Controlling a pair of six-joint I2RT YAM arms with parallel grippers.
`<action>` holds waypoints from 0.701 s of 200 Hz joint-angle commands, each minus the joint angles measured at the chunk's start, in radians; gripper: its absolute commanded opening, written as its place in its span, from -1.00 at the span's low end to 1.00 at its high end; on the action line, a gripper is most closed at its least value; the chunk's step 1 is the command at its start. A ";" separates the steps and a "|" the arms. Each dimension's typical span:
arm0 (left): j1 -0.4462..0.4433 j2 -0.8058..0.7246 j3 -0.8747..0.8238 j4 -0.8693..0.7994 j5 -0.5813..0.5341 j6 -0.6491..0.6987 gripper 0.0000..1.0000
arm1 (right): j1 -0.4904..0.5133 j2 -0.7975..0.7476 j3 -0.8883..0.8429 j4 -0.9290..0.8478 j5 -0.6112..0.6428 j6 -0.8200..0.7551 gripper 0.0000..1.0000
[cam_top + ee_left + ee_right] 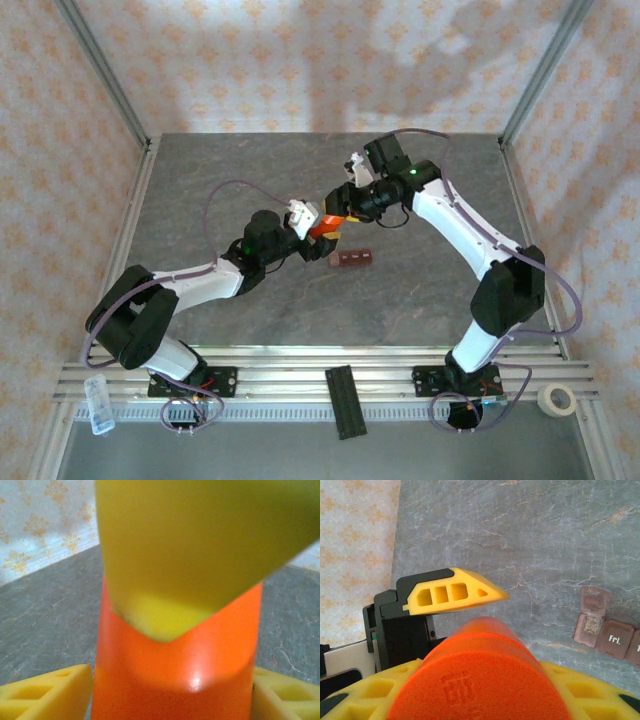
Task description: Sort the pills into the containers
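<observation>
An orange pill bottle (325,224) hangs above the middle of the table between both grippers. My right gripper (480,690) is shut on its base end, a yellow finger (367,695) on each side. My left gripper (172,690) is open around the other end, its fingers (45,695) close beside the bottle, with a thin gap showing. One right finger (200,545) lies across the top of the left wrist view. The containers (351,260), a reddish-brown strip, lie on the table just in front of the bottle; one lid (595,600) stands open. Some pills are visible in the open container.
A black ribbed bar (346,401) lies on the front rail between the arm bases. A tape roll (557,399) sits at the front right and a small clear box (100,405) at the front left. Metal frame posts (105,75) border the grey table (250,170).
</observation>
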 commanded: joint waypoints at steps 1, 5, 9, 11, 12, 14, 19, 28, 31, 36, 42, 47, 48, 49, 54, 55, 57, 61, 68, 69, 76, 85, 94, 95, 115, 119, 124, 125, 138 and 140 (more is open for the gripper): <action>-0.003 0.004 0.031 0.041 0.019 -0.007 0.39 | 0.006 -0.040 -0.016 0.036 -0.015 0.015 -0.36; -0.003 0.004 0.029 0.041 0.020 -0.007 0.37 | 0.008 -0.040 -0.018 0.036 -0.016 0.016 -0.36; -0.003 0.003 0.029 0.042 0.020 -0.008 0.34 | 0.008 -0.042 -0.018 0.036 -0.017 0.016 -0.36; -0.003 0.004 0.029 0.042 0.020 -0.009 0.33 | 0.009 -0.042 -0.018 0.037 -0.017 0.016 -0.36; -0.004 0.004 0.029 0.042 0.020 -0.009 0.32 | 0.009 -0.042 -0.019 0.038 -0.017 0.016 -0.36; -0.003 0.005 0.029 0.042 0.020 -0.010 0.30 | 0.009 -0.043 -0.019 0.038 -0.017 0.016 -0.36; -0.004 0.003 0.030 0.041 0.022 -0.012 0.26 | 0.010 -0.043 -0.020 0.039 -0.017 0.018 -0.36; -0.003 0.003 0.031 0.041 0.022 -0.015 0.18 | 0.011 -0.045 -0.024 0.040 -0.017 0.017 -0.36; -0.004 0.004 0.031 0.041 0.022 -0.017 0.16 | 0.012 -0.047 -0.025 0.041 -0.017 0.018 -0.36; -0.003 0.004 0.032 0.041 0.024 -0.020 0.12 | 0.013 -0.047 -0.026 0.042 -0.017 0.019 -0.36; -0.003 0.004 0.033 0.041 0.026 -0.022 0.06 | 0.012 -0.048 -0.029 0.044 -0.018 0.021 -0.36; -0.003 0.004 0.036 0.036 0.027 -0.025 0.02 | 0.014 -0.050 -0.030 0.044 -0.018 0.022 -0.36; -0.003 0.004 0.037 0.035 0.027 -0.025 0.01 | 0.014 -0.050 -0.030 0.044 -0.018 0.023 -0.36; -0.003 0.004 0.037 0.035 0.027 -0.026 0.00 | 0.014 -0.050 -0.030 0.045 -0.018 0.023 -0.36; -0.003 0.004 0.039 0.030 0.030 -0.027 -0.05 | 0.015 -0.050 -0.032 0.046 -0.020 0.022 -0.36; -0.003 0.004 0.039 0.029 0.030 -0.028 -0.06 | 0.014 -0.050 -0.032 0.046 -0.018 0.022 -0.36; -0.004 0.004 0.041 0.029 0.030 -0.029 -0.07 | 0.015 -0.050 -0.032 0.045 -0.018 0.022 -0.36; -0.004 0.003 0.043 0.025 0.033 -0.030 -0.11 | 0.016 -0.052 -0.033 0.045 -0.018 0.022 -0.36; -0.004 0.002 0.044 0.023 0.032 -0.035 -0.18 | 0.016 -0.052 -0.035 0.045 -0.017 0.022 -0.36; -0.004 0.002 0.044 0.023 0.032 -0.036 -0.19 | 0.015 -0.052 -0.035 0.046 -0.017 0.022 -0.36; -0.003 -0.002 0.045 0.023 0.032 -0.039 -0.26 | 0.017 -0.052 -0.036 0.046 -0.016 0.022 -0.35; -0.003 -0.007 0.042 0.023 0.032 -0.044 -0.34 | 0.015 -0.055 -0.036 0.045 -0.009 0.024 -0.28; -0.003 -0.014 0.041 0.022 0.024 -0.050 -0.42 | 0.013 -0.059 -0.036 0.045 0.008 0.028 -0.12; -0.003 -0.016 0.041 0.022 0.022 -0.050 -0.43 | 0.012 -0.060 -0.036 0.046 0.009 0.029 -0.10; -0.002 -0.039 0.027 0.022 -0.011 -0.055 -0.67 | -0.027 -0.089 -0.055 0.063 0.000 0.046 0.32; -0.001 -0.045 0.025 0.020 -0.016 -0.055 -0.72 | -0.040 -0.102 -0.066 0.077 -0.006 0.055 0.38; 0.000 -0.052 0.023 0.015 -0.022 -0.055 -0.79 | -0.057 -0.117 -0.081 0.093 -0.014 0.065 0.46; 0.001 -0.054 0.022 0.015 -0.023 -0.055 -0.80 | -0.061 -0.121 -0.084 0.095 -0.015 0.068 0.47; 0.003 -0.069 0.017 0.005 -0.039 -0.051 -1.00 | -0.104 -0.162 -0.114 0.119 -0.041 0.085 0.55; 0.003 -0.070 0.017 0.004 -0.043 -0.051 -1.00 | -0.109 -0.166 -0.118 0.120 -0.042 0.088 0.57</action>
